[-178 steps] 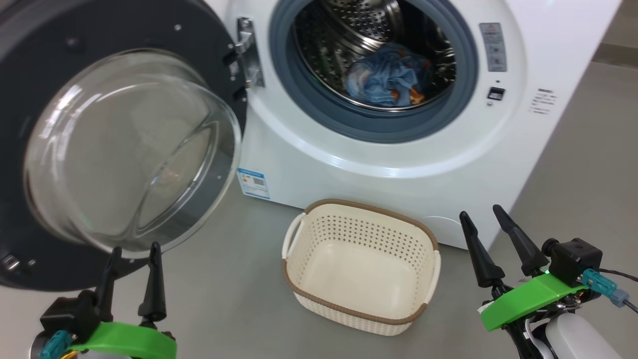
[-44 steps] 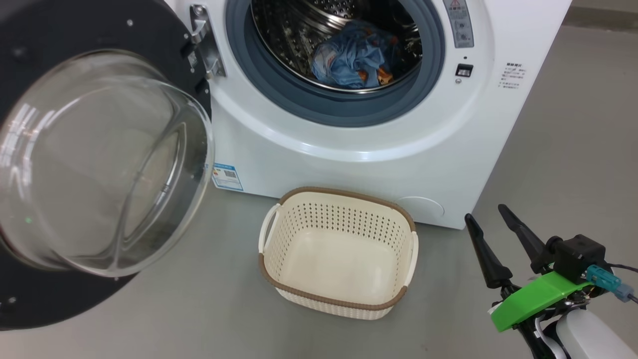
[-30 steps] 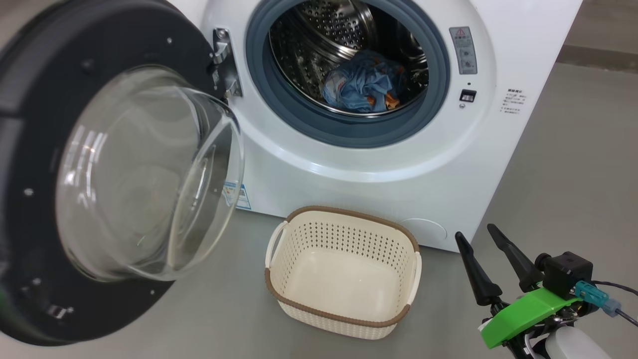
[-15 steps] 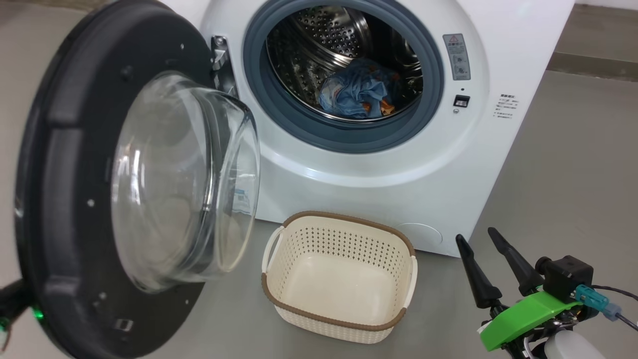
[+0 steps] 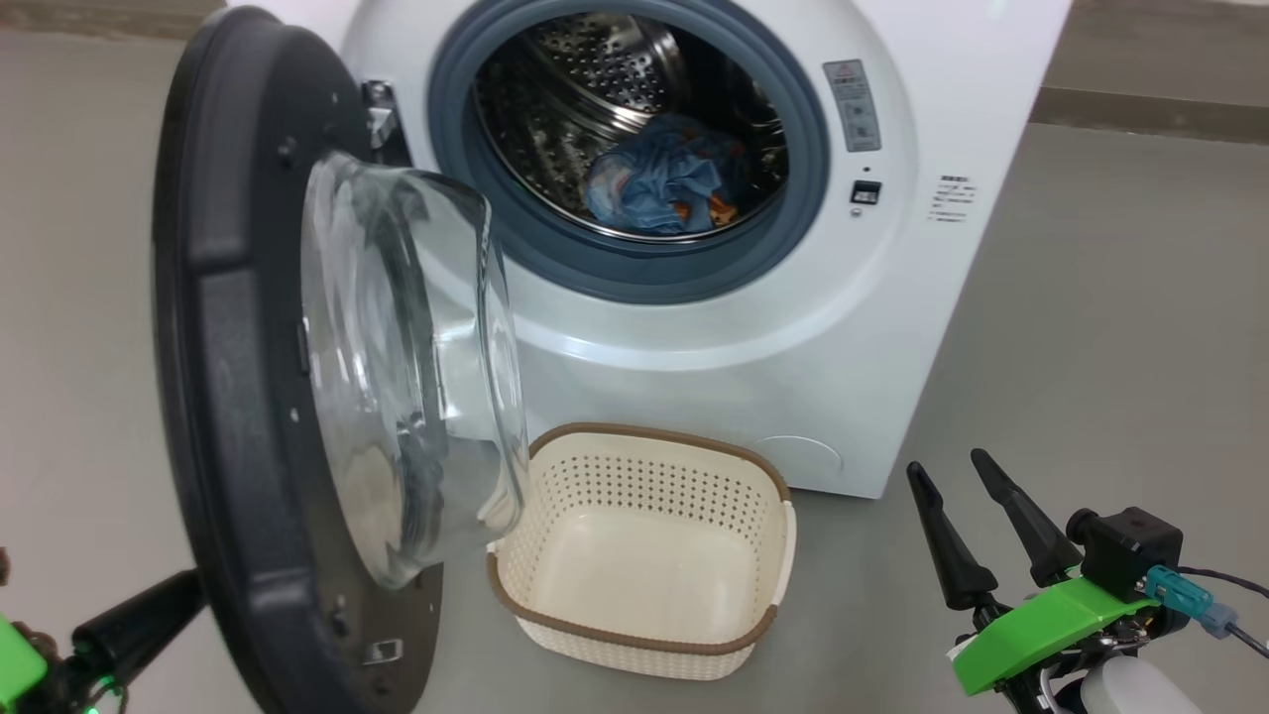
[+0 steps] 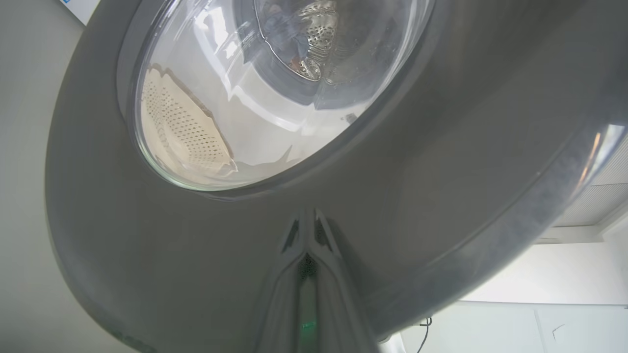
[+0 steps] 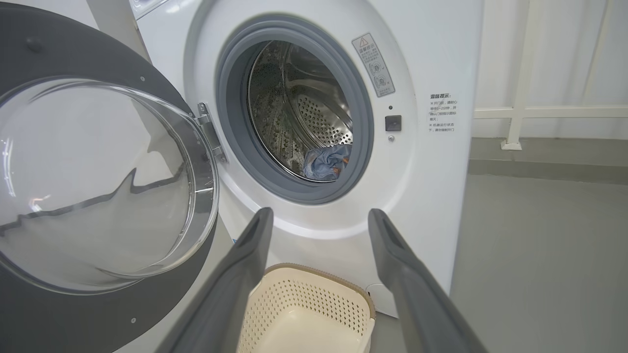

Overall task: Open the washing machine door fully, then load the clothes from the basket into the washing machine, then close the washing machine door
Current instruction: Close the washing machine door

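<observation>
The washing machine door (image 5: 248, 397) now stands about half shut, swung in from its wide-open position of a second ago, with the left gripper (image 6: 307, 220), fingers pressed together, set against its dark outer face. The clothes (image 5: 654, 183) lie in the drum of the washing machine (image 5: 694, 337) and the basket (image 5: 654, 434) sits empty on the floor before it. Loading is judged complete and closing under way, while the right gripper (image 5: 947, 464) hangs spread, holding nothing.

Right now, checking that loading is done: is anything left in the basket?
No, the basket is empty; the clothes lie in the drum.
</observation>
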